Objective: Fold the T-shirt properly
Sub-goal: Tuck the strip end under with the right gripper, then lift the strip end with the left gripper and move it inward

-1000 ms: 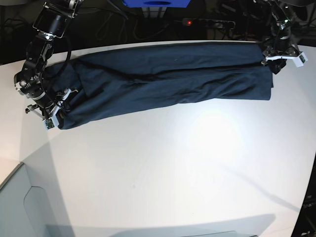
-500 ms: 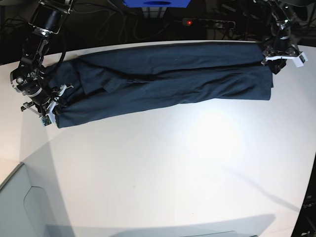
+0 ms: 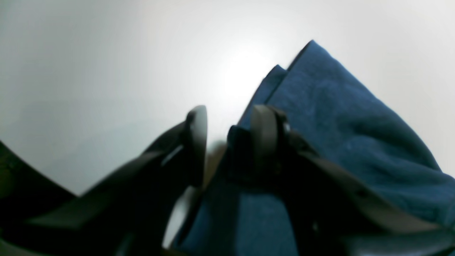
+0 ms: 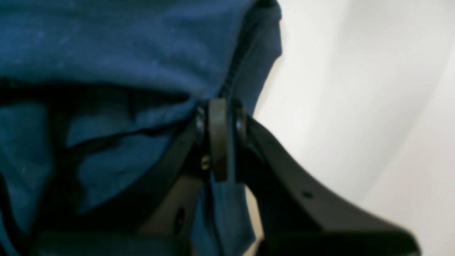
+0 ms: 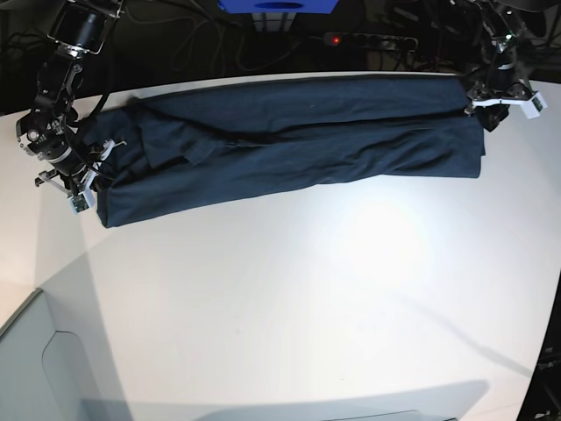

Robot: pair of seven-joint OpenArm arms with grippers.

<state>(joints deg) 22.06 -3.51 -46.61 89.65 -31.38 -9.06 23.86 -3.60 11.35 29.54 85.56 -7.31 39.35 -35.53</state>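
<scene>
The T-shirt (image 5: 289,140) lies on the far part of the white table (image 5: 289,298), folded into a long band. Its long side runs left to right, and the left end dips a little nearer.

The right gripper (image 4: 220,138) is pressed together, pinching cloth at the left end. The left gripper (image 3: 227,142) is at the right end; one finger (image 3: 265,138) presses on the cloth, the other (image 3: 197,142) stands apart over the table, so I cannot tell if it grips.

If the pinch slips, or only one end gets pulled, the folds could slide open and bunch up.
</scene>
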